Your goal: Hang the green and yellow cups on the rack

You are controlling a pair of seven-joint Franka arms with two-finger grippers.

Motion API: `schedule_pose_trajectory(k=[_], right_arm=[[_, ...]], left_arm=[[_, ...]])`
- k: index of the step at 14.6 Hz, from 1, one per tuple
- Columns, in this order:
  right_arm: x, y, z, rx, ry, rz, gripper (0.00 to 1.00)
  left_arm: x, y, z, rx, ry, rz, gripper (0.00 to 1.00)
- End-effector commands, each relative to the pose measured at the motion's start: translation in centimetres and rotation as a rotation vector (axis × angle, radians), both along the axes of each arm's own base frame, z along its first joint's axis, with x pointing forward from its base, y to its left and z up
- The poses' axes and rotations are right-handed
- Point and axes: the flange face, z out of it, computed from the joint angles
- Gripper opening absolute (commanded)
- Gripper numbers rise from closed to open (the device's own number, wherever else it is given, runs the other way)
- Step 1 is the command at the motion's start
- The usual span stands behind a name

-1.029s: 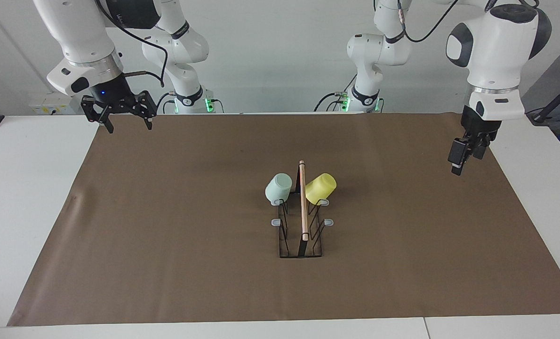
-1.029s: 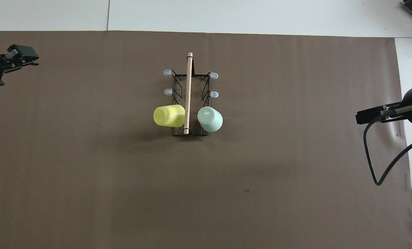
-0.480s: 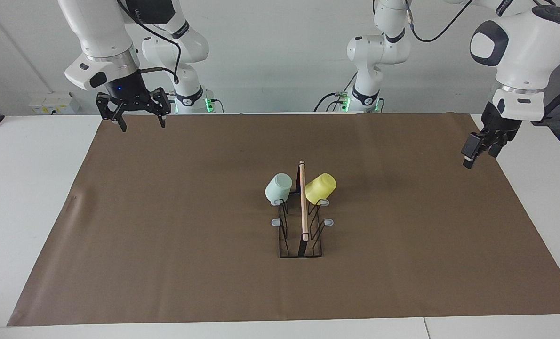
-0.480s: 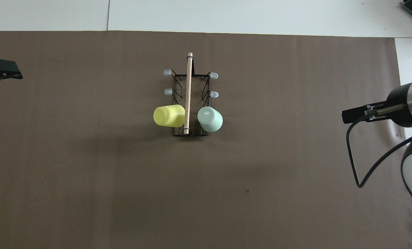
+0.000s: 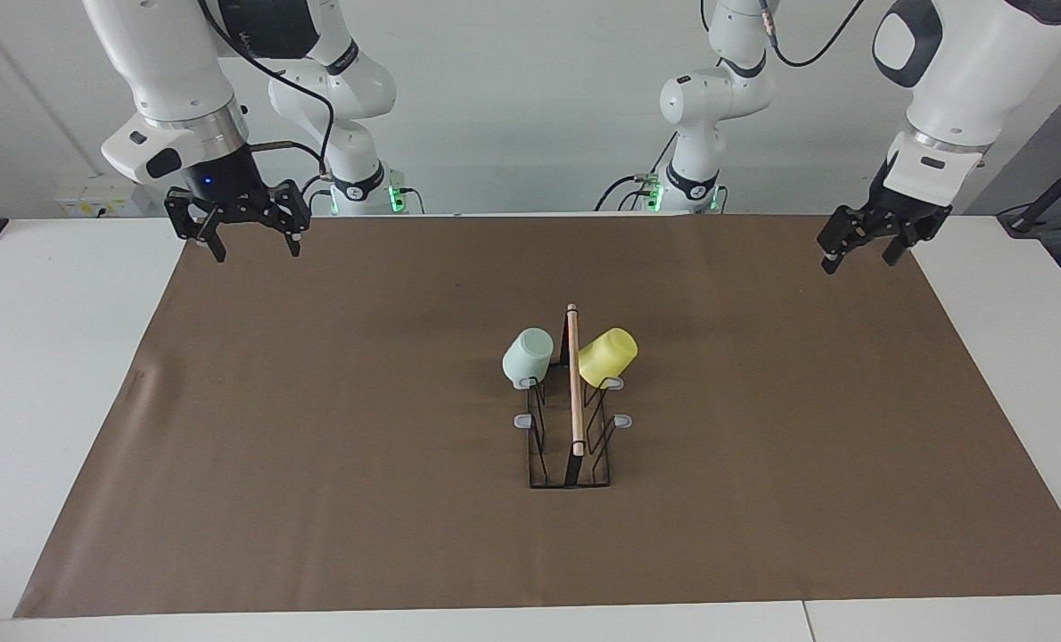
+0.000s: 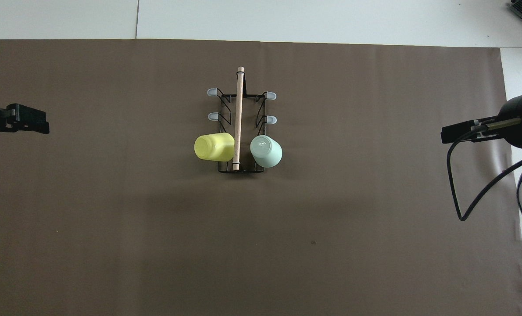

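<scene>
**Two cups hung, both grippers empty**

Two cups sit on the rack (image 5: 571, 419) at mid-table: green cup (image 5: 528, 357) and yellow cup (image 5: 608, 357), each on the prong pair nearest the robots, either side of the rod, which runs toward and away from the robots. Left gripper (image 5: 861, 251) and right gripper (image 5: 250, 241) hang spread wide, holding nothing, over opposite table ends, well apart from the rack. Task appears complete.

You have the rack (image 5: 570, 419) standing in the middle of the mat (image 5: 316, 446), well apart from both claws. Two cups hang on its prongs nearest the robots. One cup (image 5: 608, 357) is on the side toward your left gripper (image 5: 860, 250). The other cup (image 5: 528, 357) is on the side toward your right gripper (image 5: 250, 239). Each claw hangs over its own end of the mat, well away from the edge nearest the robots.
</scene>
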Motion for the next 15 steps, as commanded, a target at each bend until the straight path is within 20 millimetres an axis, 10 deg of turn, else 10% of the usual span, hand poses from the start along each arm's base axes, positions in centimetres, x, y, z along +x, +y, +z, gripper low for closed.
schedule_pose_trajectory(k=[1, 9, 15], right_arm=[[0.6, 0.0, 0.7, -0.028, 0.014, 0.006, 1.00], [0.0, -0.6, 0.1, -0.032, 0.059, 0.054, 1.00], [0.2, -1.0, 0.1, -0.018, 0.047, -0.003, 1.00]], left_arm=[[-1.9, -0.6, 1.5, -0.004, 0.055, -0.095, 1.00], [-3.5, -0.7, 4.3, -0.008, 0.040, -0.095, 1.00], [-4.3, -0.3, 2.8, -0.008, 0.075, -0.090, 1.00]])
